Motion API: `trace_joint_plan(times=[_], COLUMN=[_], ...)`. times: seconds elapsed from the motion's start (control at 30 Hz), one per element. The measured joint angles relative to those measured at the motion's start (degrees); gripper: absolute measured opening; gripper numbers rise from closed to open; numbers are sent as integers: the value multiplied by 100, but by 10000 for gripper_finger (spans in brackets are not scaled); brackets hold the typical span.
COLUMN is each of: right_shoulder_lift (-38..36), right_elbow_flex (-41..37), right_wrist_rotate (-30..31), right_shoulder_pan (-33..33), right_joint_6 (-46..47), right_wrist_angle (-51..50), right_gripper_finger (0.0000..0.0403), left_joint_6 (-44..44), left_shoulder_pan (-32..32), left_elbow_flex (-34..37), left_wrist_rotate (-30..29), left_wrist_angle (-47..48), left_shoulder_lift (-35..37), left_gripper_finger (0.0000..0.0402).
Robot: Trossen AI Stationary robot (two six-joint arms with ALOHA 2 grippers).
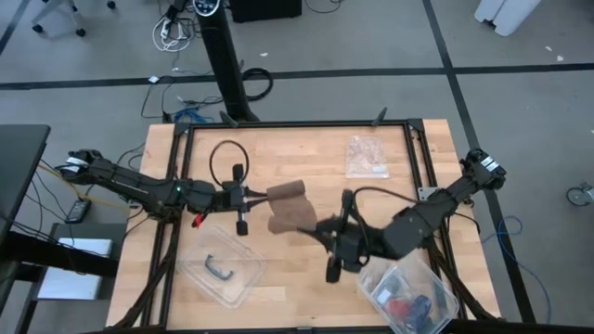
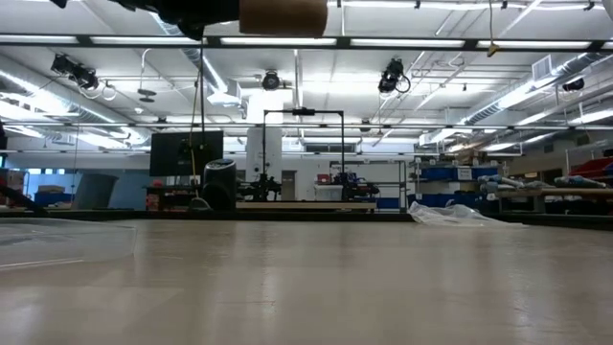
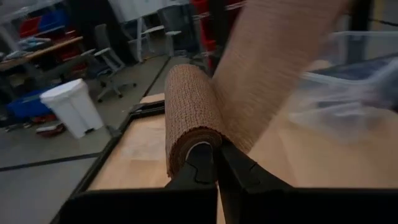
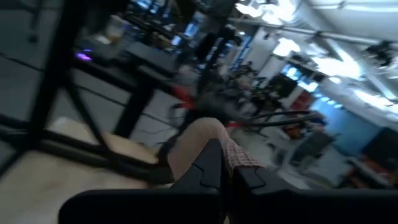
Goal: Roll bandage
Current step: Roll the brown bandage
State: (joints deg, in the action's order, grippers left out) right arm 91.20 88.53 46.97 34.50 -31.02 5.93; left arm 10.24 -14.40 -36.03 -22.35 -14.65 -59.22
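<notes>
Fingers of the left gripper pinch tight on the end of the soft brown woven bandage, which is partly wound into a fat roll. Its loose flat strip runs to the right gripper, whose jaws squeeze that end. It hangs above the middle of the wooden table.

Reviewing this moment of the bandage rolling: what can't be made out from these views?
- Bandage free end: the right wrist view is motion-blurred, so where the right gripper pinches stays unclear.
- Low view: the roll is cut by the top edge.
- Contents of the clear tub: too small in the high view.
- Roll's core: hidden behind the left gripper.
</notes>
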Motion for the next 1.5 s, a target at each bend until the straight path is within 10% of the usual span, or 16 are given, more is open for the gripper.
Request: trace_joint_plan(times=[0.63, 1.07, 1.5], right_shoulder_lift=[4, 51, 133], right_elbow_flex=[992, 994, 994], right_wrist_rotate=[-175, -1532, -1550], right_shoulder_pan=[-1666, -2783, -2815], right_joint_6=[-951, 1693, 2546], right_wrist_angle=[-181, -2199, -2996], right_gripper_finger=[0, 1, 66], left_joint_6=[-13, 411, 377], left_shoulder_pan=[-946, -1568, -1709], left_elbow_flex=[-89, -609, -684], left_wrist_rotate=[402, 534, 545], left_wrist_angle=[-910, -788, -870], left_shoulder_lift=[-1051, -1091, -1091], left_gripper_finger=[1, 1, 1])
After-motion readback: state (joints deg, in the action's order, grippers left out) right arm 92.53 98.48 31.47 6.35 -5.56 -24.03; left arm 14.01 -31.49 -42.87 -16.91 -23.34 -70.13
